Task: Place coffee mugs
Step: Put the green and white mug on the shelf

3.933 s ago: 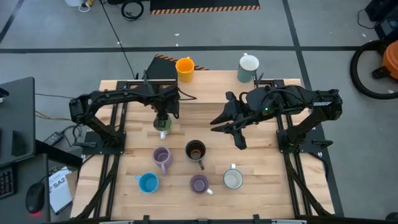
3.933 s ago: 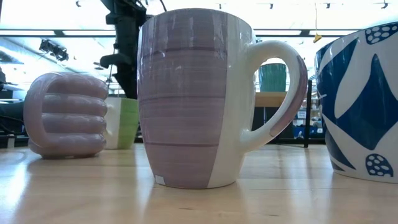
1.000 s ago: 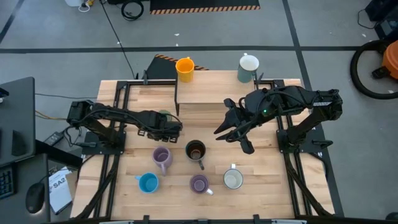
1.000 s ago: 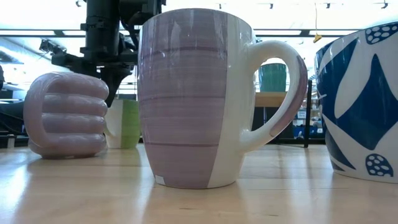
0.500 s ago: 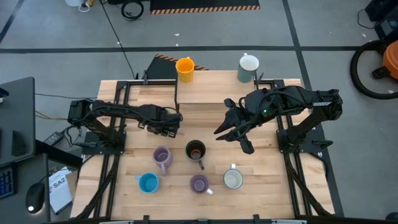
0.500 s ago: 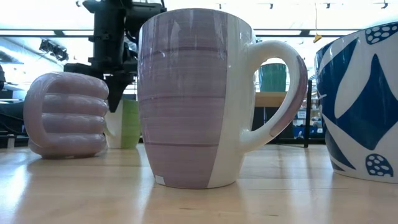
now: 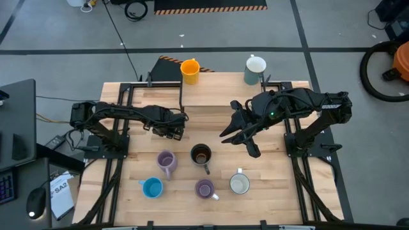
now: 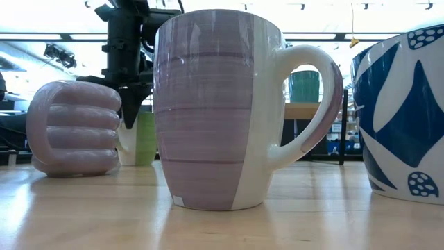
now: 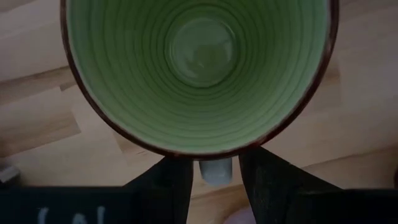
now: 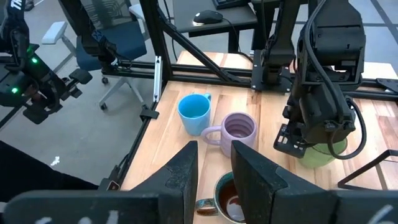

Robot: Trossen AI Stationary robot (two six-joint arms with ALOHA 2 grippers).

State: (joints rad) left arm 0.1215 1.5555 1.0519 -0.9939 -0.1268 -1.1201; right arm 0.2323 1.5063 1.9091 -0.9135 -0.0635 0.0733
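From above, you see a wooden table with two dark arms reaching in from either side. On the left, your left gripper hangs directly over the green mug, which stands upright on the table. In the left wrist view, its two fingers sit either side of the mug's handle, spread apart and not squeezing it. The low view shows the gripper just above the green mug's rim.

Nearer the front edge stand a blue mug, a lilac mug, a dark brown mug, a second lilac mug and a white mug. An orange mug and a teal-green mug stand at the far edge.

On the right, your right gripper hovers above the table, apart from every mug. Its fingers stand a little apart with nothing between them.
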